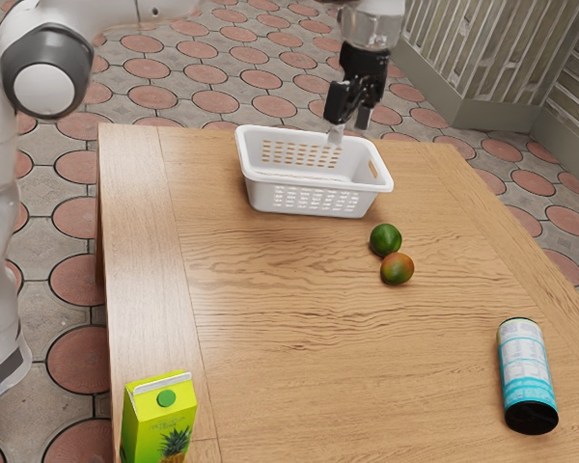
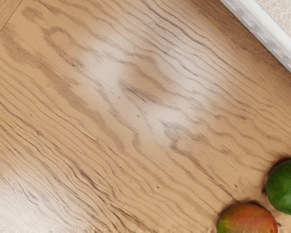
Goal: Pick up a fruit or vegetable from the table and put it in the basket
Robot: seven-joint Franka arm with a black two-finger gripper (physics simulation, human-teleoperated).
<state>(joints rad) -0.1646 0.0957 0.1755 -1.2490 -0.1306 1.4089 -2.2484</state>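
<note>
My gripper (image 1: 350, 125) is raised over the far right part of the white basket (image 1: 314, 201) in the exterior view, its fingers apart with nothing between them. Two round fruits lie on the table: a dark green one (image 1: 386, 239) and an orange-and-green one (image 1: 397, 268), side by side near the basket. In the wrist view, the green fruit (image 2: 286, 187) and the orange-red one (image 2: 247, 221) are close together, and the basket's rim (image 2: 269, 39) runs across a corner.
On the wooden table (image 1: 299, 338), a yellow-green juice carton (image 1: 160, 420) stands at the exterior view's lower left. A blue-and-white can with a black end (image 1: 527, 374) is at its lower right.
</note>
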